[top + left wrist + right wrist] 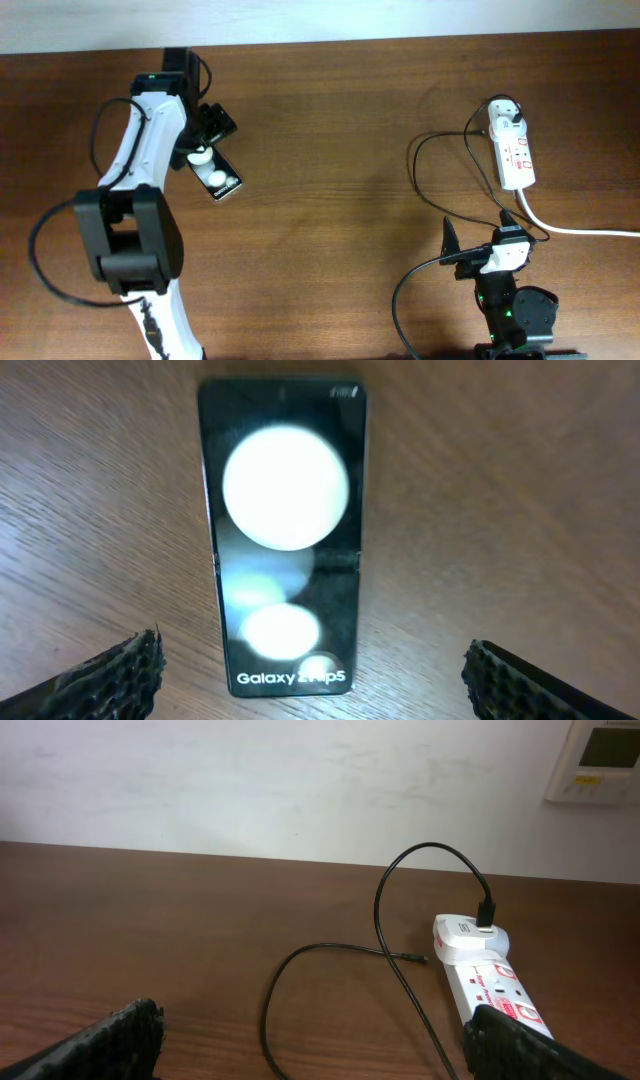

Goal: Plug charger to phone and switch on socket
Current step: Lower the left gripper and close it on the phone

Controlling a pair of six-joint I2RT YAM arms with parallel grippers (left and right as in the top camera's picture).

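The phone (222,181) lies flat on the wooden table at the upper left, its glossy black face showing two white reflections; it lies in the middle of the left wrist view (283,540). My left gripper (205,152) is open right above it, its fingers (310,680) either side of the phone's near end and not touching it. The socket (513,150) lies at the upper right, with the charger's white adapter (505,114) plugged into its far end. The charger's black cable (414,160) loops on the table and its loose tip (416,958) lies left of the adapter. My right gripper (478,234) is open and empty near the socket's (495,990) front end.
The socket's thick white cord (585,231) runs off to the right edge. My arms' own black cables loop beside each wrist and forearm. A white wall and a wall controller (600,760) stand behind the table's far edge. Bare wood lies between the phone and the socket.
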